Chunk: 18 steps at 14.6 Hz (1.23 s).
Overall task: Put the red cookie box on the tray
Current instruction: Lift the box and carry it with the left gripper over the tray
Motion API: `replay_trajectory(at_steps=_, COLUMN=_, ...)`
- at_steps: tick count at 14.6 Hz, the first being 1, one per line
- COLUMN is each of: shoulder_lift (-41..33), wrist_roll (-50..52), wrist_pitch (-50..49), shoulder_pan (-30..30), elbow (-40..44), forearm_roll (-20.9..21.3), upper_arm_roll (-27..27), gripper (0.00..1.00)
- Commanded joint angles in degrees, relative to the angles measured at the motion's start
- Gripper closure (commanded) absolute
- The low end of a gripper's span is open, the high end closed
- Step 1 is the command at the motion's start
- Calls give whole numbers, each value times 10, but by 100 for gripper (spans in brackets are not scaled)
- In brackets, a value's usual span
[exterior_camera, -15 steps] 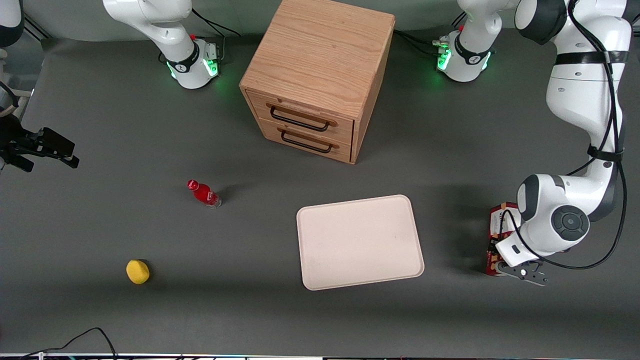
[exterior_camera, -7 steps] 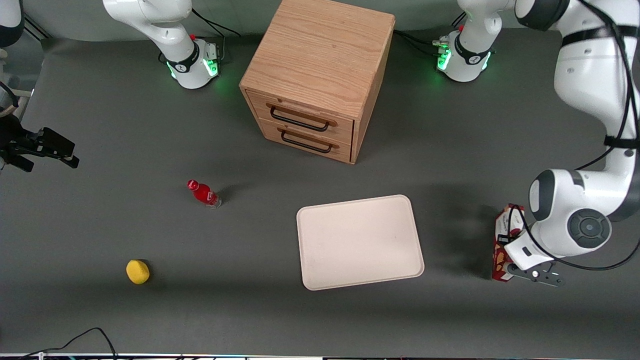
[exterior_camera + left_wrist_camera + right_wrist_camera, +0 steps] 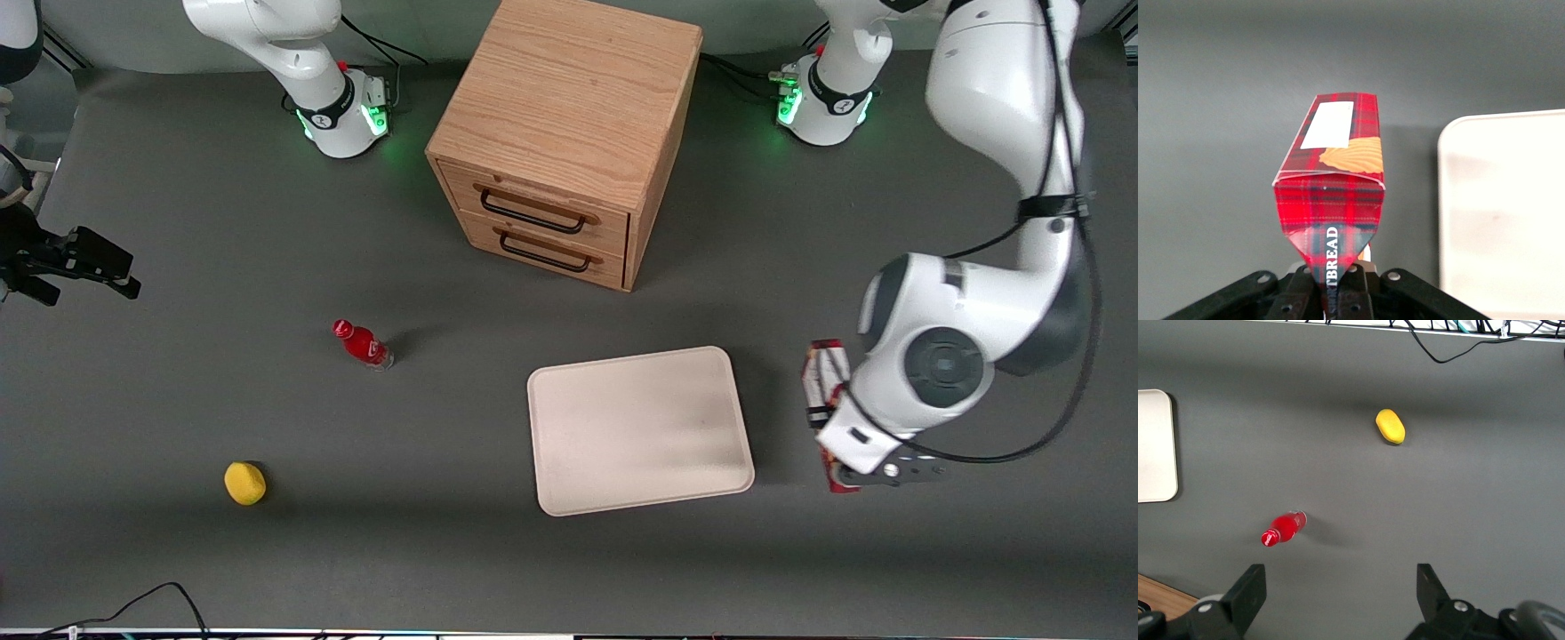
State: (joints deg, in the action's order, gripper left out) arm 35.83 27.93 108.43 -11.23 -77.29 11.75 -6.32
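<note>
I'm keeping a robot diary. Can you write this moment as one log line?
phase: carrying | hand: shut on red cookie box, lifted | tray: bare, box beside it, not over it yet

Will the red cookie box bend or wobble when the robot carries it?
Probably a bit. The red cookie box is thin cardboard, and its middle looks squeezed in where the gripper pinches it, so it may flex. It is long but held near its middle, so it should not swing much. It looks light enough to reach the tray.
</note>
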Motion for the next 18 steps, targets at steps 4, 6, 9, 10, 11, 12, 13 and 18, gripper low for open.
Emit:
replay_trajectory(at_steps=4, shoulder_lift=69, wrist_roll=108, wrist_pitch=-68, shoulder_pan=-48, elbow=78, forearm_roll=-62, upper_arm_roll=5, gripper=100)
replay_trajectory(at_steps=6, shoulder_lift=76, wrist_roll=107, wrist_pitch=-88, shoulder_pan=-60, elbow=95, forearm_roll=-84, upper_arm_roll=-2, gripper=100)
replay_trajectory(at_steps=9, shoulder_lift=109, wrist_roll=104, wrist_pitch=-74, shoulder_pan=-61, elbow=134, forearm_roll=-87, upper_arm_roll=-31, gripper=100)
replay_trajectory(at_steps=10, shoulder_lift=132, wrist_roll=102, wrist_pitch=-61, shoulder_pan=-62, elbow=150, forearm_roll=-85, upper_arm_roll=-32, gripper=100)
replay_trajectory(at_steps=11, shoulder_lift=150, wrist_roll=100, wrist_pitch=-47, shoulder_pan=-64, elbow=158, forearm_roll=-82, upper_arm_roll=-32, gripper=100)
replay_trajectory(at_steps=12, shoulder_lift=159, wrist_roll=87, wrist_pitch=-37, shoulder_pan=-64, elbow=159, forearm_roll=-80, upper_arm_roll=-32, gripper=100)
replay_trajectory(at_steps=13, shoulder_lift=165, wrist_roll=77, wrist_pitch=-34, shoulder_pan=-64, elbow=159, forearm_roll=-77, upper_arm_roll=-31, gripper=100)
replay_trajectory(at_steps=18, shoulder_lift=164, wrist_roll=53, wrist_pitch=-24, shoulder_pan=-61, elbow=160, forearm_roll=-74, upper_arm_roll=-27, gripper=0)
